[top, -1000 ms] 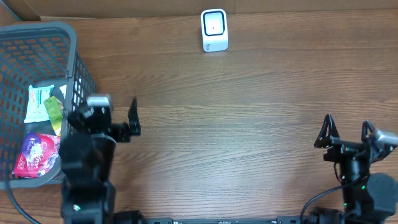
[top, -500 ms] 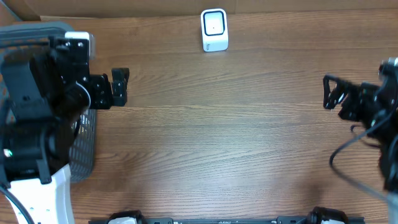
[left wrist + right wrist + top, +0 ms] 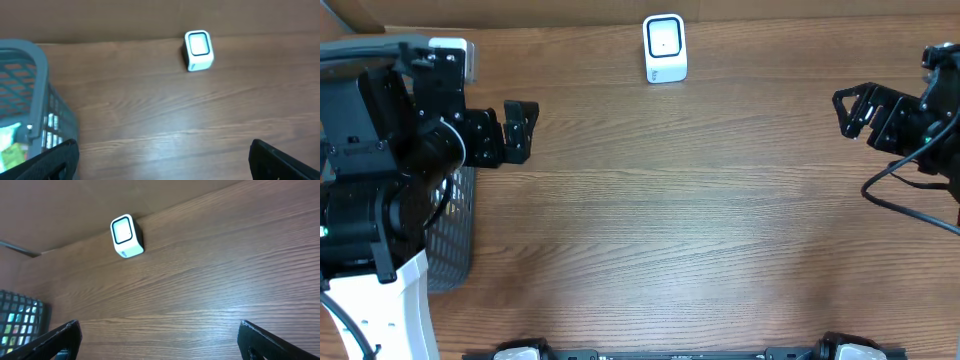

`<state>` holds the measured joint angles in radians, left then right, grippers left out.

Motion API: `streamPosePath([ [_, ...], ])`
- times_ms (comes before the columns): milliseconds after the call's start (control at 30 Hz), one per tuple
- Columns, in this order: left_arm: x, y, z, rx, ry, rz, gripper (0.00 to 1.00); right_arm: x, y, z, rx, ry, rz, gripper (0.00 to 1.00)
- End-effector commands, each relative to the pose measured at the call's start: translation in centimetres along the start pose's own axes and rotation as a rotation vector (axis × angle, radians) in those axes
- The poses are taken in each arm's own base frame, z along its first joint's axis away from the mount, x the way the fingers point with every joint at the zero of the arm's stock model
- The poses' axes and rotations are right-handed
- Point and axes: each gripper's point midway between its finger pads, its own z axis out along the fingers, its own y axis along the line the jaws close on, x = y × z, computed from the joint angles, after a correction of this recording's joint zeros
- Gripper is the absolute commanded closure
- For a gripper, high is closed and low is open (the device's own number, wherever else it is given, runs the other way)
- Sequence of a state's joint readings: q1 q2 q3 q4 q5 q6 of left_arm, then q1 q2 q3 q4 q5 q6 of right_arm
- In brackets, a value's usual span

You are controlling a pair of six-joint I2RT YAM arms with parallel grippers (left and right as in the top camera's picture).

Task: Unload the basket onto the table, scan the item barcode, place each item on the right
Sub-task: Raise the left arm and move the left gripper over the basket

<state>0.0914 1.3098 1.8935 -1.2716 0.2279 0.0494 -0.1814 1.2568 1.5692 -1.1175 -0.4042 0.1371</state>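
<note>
The left gripper (image 3: 523, 132) and right gripper (image 3: 848, 110) are both hanging wide open and empty, while the packaged items (image 3: 9, 146) are lying in the grey basket (image 3: 41, 70) close by the left gripper, well apart from the right, and the white scanner (image 3: 665, 47) is standing ahead between them

White boxy plastic barcode scanner (image 3: 665, 47), colourful packets (image 3: 10, 152)
Scanner upright at tabletop's far edge; packets inside grey mesh basket (image 3: 22, 46), left edge.

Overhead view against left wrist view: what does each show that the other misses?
Only the overhead shows the right arm's fingers, spread open. Only the left wrist shows packets lying inside the basket. Both show the white scanner, the basket and the wooden table.
</note>
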Motion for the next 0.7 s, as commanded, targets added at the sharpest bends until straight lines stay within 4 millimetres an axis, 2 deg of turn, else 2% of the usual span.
streamPosePath([
  [0,-0.8,3.5,-0.6,-0.186,-0.018,-0.089,0.0,-0.5,1.1,-0.7,-0.036,-0.021,-0.025,0.0],
  [33,-0.8,4.9,-1.0,-0.252,-0.025,-0.137,0.0,-0.5,1.0,-0.7,-0.033,-0.022,-0.025,0.0],
  [100,-0.5,9.7,-2.5,-0.451,-0.046,-0.273,0.0,-0.5,1.0,-0.7,-0.032,-0.021,-0.025,0.0],
  [167,0.7,14.4,-3.6,-0.613,-0.045,-0.414,0.0,-0.4,1.0,-0.7,-0.032,-0.018,-0.023,0.0],
  [233,2.4,18.1,-3.7,-0.68,-0.015,-0.551,0.0,-0.2,1.0,-0.7,-0.03,-0.009,-0.02,0.0],
  [333,5.8,23.2,-2.8,-0.703,0.047,-0.794,0.0,0.1,0.5,-0.7,-0.005,0.003,-0.015,0.0],
  [433,9.4,26.9,-1.6,-0.705,0.134,-0.966,0.01,0.5,-0.5,-0.7,0.048,0.016,-0.005,0.0],
  [500,11.5,28.9,-0.6,-0.717,0.198,-1.024,0.1,0.9,-0.9,-0.7,0.074,0.03,0.002,0.0],
  [667,15.3,31.5,2.5,-0.76,0.35,-1.064,0.23,1.7,-1.1,-0.8,0.084,0.059,0.011,0.0],
])
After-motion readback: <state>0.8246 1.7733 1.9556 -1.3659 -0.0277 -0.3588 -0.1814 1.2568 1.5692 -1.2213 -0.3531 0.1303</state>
